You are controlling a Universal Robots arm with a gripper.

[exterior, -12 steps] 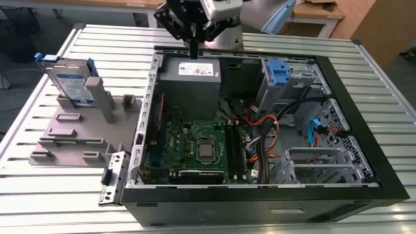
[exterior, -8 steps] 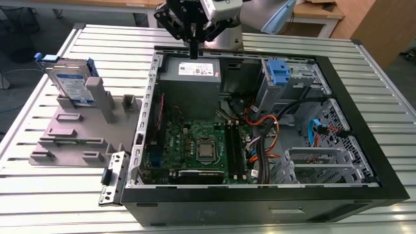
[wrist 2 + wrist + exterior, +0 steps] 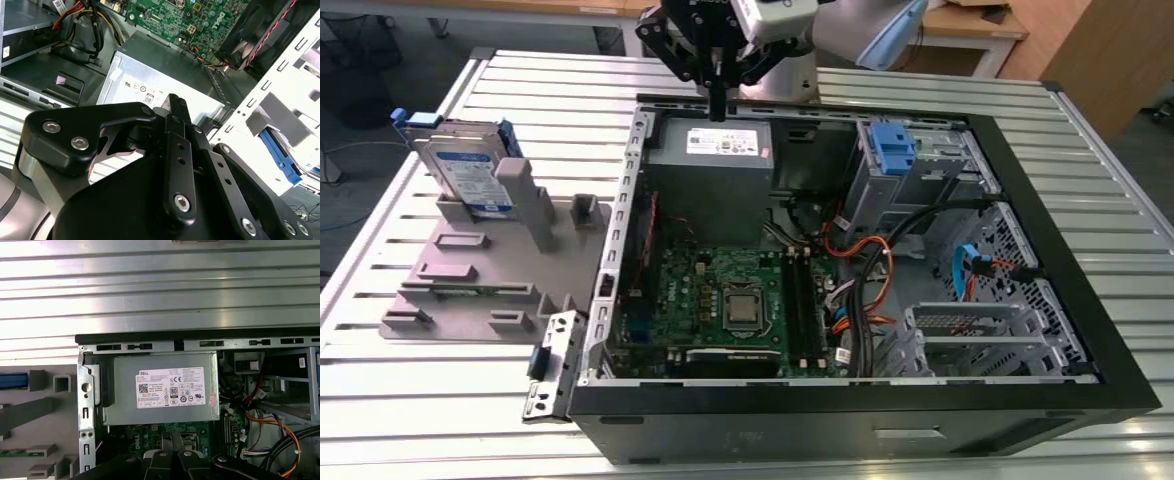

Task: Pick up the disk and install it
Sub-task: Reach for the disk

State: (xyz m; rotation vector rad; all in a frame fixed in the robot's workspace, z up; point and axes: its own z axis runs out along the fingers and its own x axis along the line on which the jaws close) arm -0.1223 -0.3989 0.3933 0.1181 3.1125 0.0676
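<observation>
The disk (image 3: pixel 464 170), silver with a white and blue label and blue rails, stands on edge in a grey holder (image 3: pixel 460 285) at the exterior view's left, outside the open computer case (image 3: pixel 854 412). A strip of its blue rail (image 3: pixel 12 380) shows in the first wrist view. My gripper (image 3: pixel 718 100) hangs over the back edge of the case, above the grey power supply box (image 3: pixel 710 150). It is well to the right of the disk in the exterior view. Its black fingers (image 3: pixel 172 107) are pressed together with nothing between them, and its fingertips (image 3: pixel 171 442) point down over the power supply.
Inside the case lie the motherboard (image 3: pixel 720 300), bundled cables (image 3: pixel 867 260) and a drive bay with a bare blue bracket (image 3: pixel 890 148). The power supply's white sticker (image 3: pixel 172 386) faces up. A small loose bracket (image 3: pixel 550 365) lies by the case's front left corner on the ribbed metal table (image 3: pixel 400 400).
</observation>
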